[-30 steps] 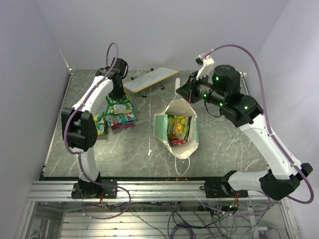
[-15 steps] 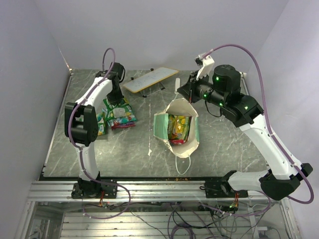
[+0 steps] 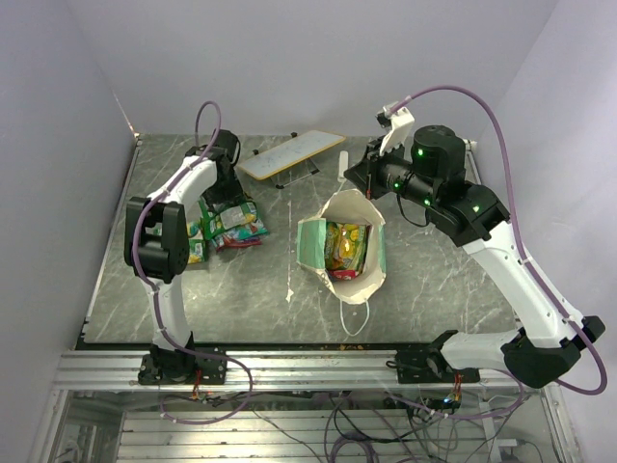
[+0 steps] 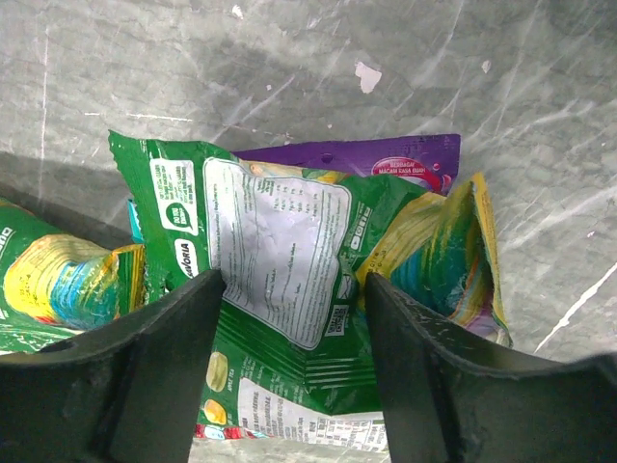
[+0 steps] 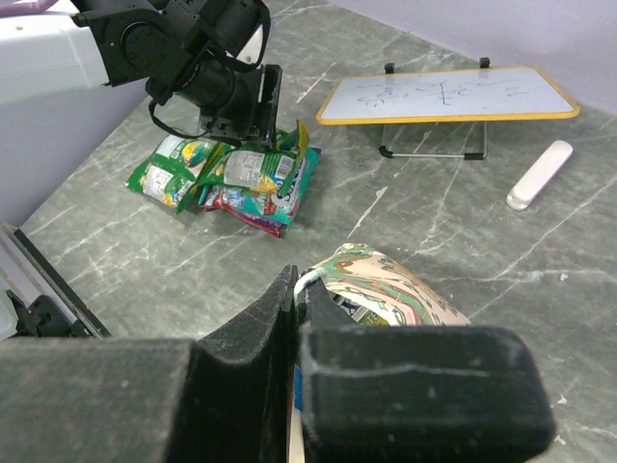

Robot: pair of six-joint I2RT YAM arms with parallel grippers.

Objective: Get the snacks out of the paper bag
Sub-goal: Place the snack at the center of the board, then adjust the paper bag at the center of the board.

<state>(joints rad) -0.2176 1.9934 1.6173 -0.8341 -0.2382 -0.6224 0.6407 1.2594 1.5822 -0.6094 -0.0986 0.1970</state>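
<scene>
The mint-green paper bag (image 3: 310, 246) stands open mid-table with colourful snacks (image 3: 345, 246) inside. My right gripper (image 3: 353, 179) is above its far rim, shut on the bag's white cord handle (image 5: 314, 278); the printed side (image 5: 415, 294) shows below the fingers. At far left a pile of snacks (image 3: 231, 222) lies on the table. My left gripper (image 4: 294, 318) hangs open just over it, fingers either side of a green packet (image 4: 270, 241). That packet rests on a purple one (image 4: 386, 159), between another green packet (image 4: 58, 285) and a yellow-teal one (image 4: 448, 256).
A flat white board on black legs (image 3: 289, 152) stands at the back centre, with a small white oblong object (image 5: 540, 174) beside it. The bag's other cord loop (image 3: 352, 323) lies toward the near edge. Walls close in on the left and back.
My left gripper has opened and let the green packet go onto the pile. Its wrist has moved down toward the table. The right arm and the bag have not moved.
</scene>
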